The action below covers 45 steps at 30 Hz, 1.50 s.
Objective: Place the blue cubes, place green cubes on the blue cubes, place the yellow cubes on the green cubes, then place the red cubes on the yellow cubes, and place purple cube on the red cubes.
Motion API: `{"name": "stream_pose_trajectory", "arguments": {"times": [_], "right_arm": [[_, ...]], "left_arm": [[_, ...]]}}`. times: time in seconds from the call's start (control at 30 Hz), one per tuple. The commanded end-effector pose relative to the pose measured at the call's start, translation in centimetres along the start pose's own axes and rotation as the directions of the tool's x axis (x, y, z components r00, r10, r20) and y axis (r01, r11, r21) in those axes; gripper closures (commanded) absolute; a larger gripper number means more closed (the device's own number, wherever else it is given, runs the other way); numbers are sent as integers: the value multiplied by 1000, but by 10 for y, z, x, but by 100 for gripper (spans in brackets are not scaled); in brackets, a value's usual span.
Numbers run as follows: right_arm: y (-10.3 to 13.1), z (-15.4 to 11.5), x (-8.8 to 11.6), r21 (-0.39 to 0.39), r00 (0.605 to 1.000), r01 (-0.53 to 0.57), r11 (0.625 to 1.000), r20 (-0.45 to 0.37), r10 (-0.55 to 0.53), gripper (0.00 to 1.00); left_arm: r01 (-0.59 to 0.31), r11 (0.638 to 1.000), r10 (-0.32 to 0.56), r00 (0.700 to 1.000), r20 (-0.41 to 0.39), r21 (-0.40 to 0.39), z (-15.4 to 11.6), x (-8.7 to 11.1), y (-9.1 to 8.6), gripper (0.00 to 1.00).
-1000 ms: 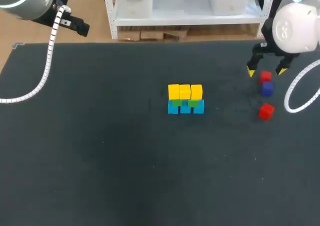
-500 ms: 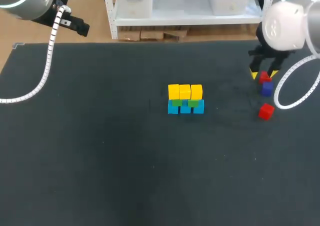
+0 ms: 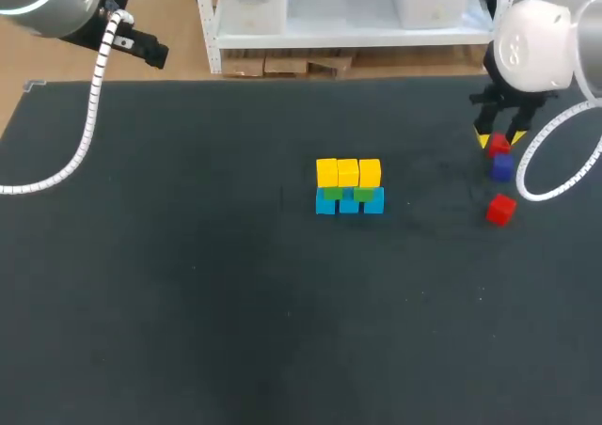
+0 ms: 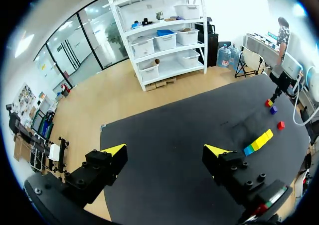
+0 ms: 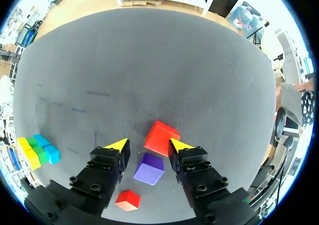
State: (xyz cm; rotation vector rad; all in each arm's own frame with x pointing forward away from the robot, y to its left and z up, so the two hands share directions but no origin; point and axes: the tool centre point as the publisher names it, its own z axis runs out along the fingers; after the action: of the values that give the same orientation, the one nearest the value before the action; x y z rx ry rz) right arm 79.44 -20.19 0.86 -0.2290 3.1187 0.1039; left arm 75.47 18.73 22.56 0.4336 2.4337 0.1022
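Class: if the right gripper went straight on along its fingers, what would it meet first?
Probably the red cube, just ahead between the fingers of the half-closed right gripper, though depth is unclear; the purple cube sits close by.

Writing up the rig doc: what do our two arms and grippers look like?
The left arm is silver-grey with a pale glowing ring; the right arm has a rounded white shell. A white ribbed cable loops off each. Both the left gripper and the right gripper have blocky black fingers with visible bolts and triangular yellow tips.
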Motion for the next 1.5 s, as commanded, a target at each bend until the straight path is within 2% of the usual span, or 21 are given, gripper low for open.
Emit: {"name": "stream_pose_trajectory", "arguments": {"times": [0.03,0.1,0.13,0.2,0.47,0.67,0.87,1.03,1.13,1.27,1.33,1.43,1.5], "right_arm": [[-3,4,0,2,1000,-5,1000,-3,5,50],[-3,4,1,19,1000,-9,1000,6,9,47],[-4,3,1,22,1000,-12,1000,7,12,38],[-6,1,2,18,1000,-16,1000,9,16,1],[-7,0,7,17,1000,-21,1000,10,20,0],[-7,13,5,8,1000,-19,1000,-10,19,0],[-6,15,0,17,1000,-24,1000,-4,25,0],[-6,14,-3,23,1000,-26,999,6,26,9],[-6,15,-3,21,1000,-25,999,3,25,31],[-6,19,-3,20,1000,-21,1000,-9,21,51],[-6,20,-3,19,1000,-20,1000,-12,20,54],[-6,20,-2,25,1000,-17,1000,-15,17,64],[-6,19,-1,35,1000,-12,999,-12,12,65]], "left_arm": [[-2,1000,2,1000,0,2,-1,0,1,0],[-2,1000,2,1000,0,2,-1,0,1,0],[-2,1000,2,1000,0,2,-1,0,1,0],[-2,1000,2,1000,0,2,-1,0,1,0],[-2,1000,2,1000,0,2,-1,0,1,0],[-2,1000,2,1000,0,2,-1,0,1,0],[-2,1000,2,1000,0,2,-1,0,1,0],[-2,1000,2,1000,0,2,-1,0,1,0],[-2,1000,2,1000,0,2,-1,0,1,0],[-2,1000,2,1000,0,2,-1,0,1,0],[-2,1000,2,1000,0,2,-1,0,1,0],[-2,1000,2,1000,0,2,-1,0,1,0],[-2,1000,2,1000,0,2,-1,0,1,0]]}}
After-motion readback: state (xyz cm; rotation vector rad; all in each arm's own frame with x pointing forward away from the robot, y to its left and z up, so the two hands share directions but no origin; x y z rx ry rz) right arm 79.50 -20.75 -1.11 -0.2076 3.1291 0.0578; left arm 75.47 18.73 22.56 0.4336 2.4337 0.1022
